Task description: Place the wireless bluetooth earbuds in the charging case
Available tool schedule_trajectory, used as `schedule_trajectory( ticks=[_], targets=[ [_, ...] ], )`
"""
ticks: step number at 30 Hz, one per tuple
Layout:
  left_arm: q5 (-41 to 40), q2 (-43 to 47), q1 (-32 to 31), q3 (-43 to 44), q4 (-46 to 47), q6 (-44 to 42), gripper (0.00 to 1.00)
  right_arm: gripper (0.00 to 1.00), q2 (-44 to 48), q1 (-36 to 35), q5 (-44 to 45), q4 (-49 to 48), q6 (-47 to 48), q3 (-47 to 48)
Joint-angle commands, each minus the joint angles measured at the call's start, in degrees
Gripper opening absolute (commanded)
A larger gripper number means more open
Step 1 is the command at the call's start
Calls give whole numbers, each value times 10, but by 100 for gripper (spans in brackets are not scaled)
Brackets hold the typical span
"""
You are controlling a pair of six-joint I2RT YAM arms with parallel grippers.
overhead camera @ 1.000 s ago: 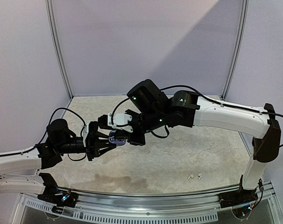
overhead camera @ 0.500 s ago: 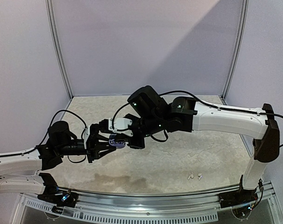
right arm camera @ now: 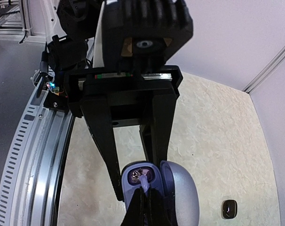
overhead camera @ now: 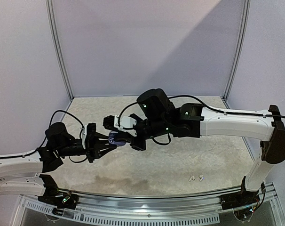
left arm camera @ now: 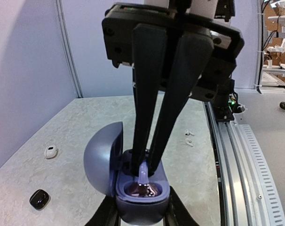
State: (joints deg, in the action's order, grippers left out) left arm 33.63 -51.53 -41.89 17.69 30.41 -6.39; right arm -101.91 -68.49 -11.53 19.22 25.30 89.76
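My low left pincer [overhead camera: 108, 141] clamps the open charging case [left arm camera: 142, 201]; my right pincer [left arm camera: 142, 164], angled down, pinches a purplish earbud [left arm camera: 143, 173] inside it.

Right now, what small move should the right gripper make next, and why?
Probably press the earbud slightly deeper, then let go: the right gripper pinches it, tip in the open case that the left gripper holds, seemingly unseated.
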Motion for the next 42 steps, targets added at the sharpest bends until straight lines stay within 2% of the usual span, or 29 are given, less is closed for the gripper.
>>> schedule_trajectory(
  ticks=[1,5,9,14,22,26,28,30,32,34,36,42],
  targets=[
    [3,5,-4,4,96,14,0,0,26,6,-17,1,-27,-37],
    [10,1,-5,7,88,6,0,1,21,7,-11,15,-25,-20],
    [5,6,-4,9,70,7,0,10,10,6,-3,49,-17,10],
    [-11,12,-4,11,26,28,0,17,24,6,18,82,-16,26],
    [-45,1,-4,24,-35,0,0,29,68,7,16,61,-22,67],
    [-40,4,-5,29,-78,-144,0,36,89,15,32,-9,-68,54],
    [-44,3,-6,31,-98,-236,0,43,78,20,117,-42,-104,50],
    [-61,-1,-7,35,-106,-312,0,45,33,21,221,-36,-146,67],
    [-89,-8,-7,42,-103,-347,0,44,-16,21,245,0,-166,109],
    [-123,-13,-7,51,-97,-347,0,42,-66,16,207,26,-179,153],
    [-142,-11,-6,53,-87,-334,0,42,-86,8,182,30,-180,149],
    [-154,-17,1,57,-82,-253,0,42,-43,-3,146,9,-184,47]
  ],
)
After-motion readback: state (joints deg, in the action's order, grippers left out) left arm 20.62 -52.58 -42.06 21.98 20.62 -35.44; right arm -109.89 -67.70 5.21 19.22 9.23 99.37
